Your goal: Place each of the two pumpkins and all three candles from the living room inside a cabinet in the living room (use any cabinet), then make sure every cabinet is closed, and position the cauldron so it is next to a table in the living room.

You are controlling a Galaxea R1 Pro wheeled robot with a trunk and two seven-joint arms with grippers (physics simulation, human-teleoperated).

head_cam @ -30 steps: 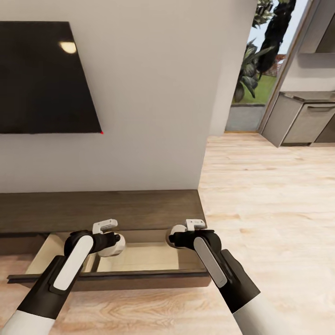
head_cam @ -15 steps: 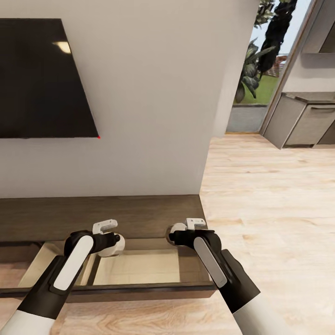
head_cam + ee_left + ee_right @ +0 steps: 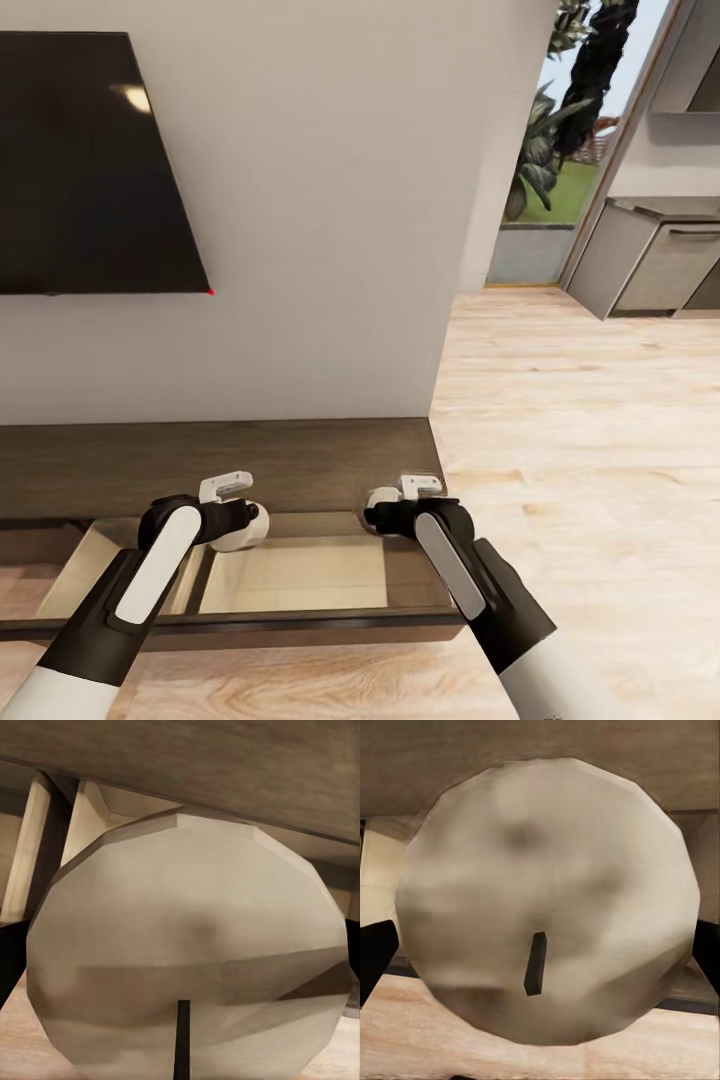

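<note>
The dark-brown cabinet (image 3: pixel 280 462) runs along the wall, with one wide drawer (image 3: pixel 290 578) pulled out to show its pale beige inside. My left gripper (image 3: pixel 243 522) hangs over the drawer, shut on a round pale candle (image 3: pixel 240 537). In the left wrist view that candle (image 3: pixel 187 945) has a dark wick and sits between dark fingertips (image 3: pixel 7 964). My right gripper (image 3: pixel 378 503) is shut on a second pale candle (image 3: pixel 378 496) above the drawer's right part. The right wrist view shows that candle (image 3: pixel 547 892) close up, held between fingertips (image 3: pixel 375 954). The pumpkins, cauldron and table are out of view.
A black TV (image 3: pixel 90 160) hangs on the white wall above the cabinet. Light wood floor (image 3: pixel 580 450) stretches to the right. Grey kitchen units (image 3: pixel 650 265) stand at the far right beside a glass doorway with plants (image 3: pixel 560 130).
The whole view has shifted a little, so the camera moved; the drawer sits slightly lower and nearer in the picture. Both arms keep their candles over the drawer, the right one barely lower.
</note>
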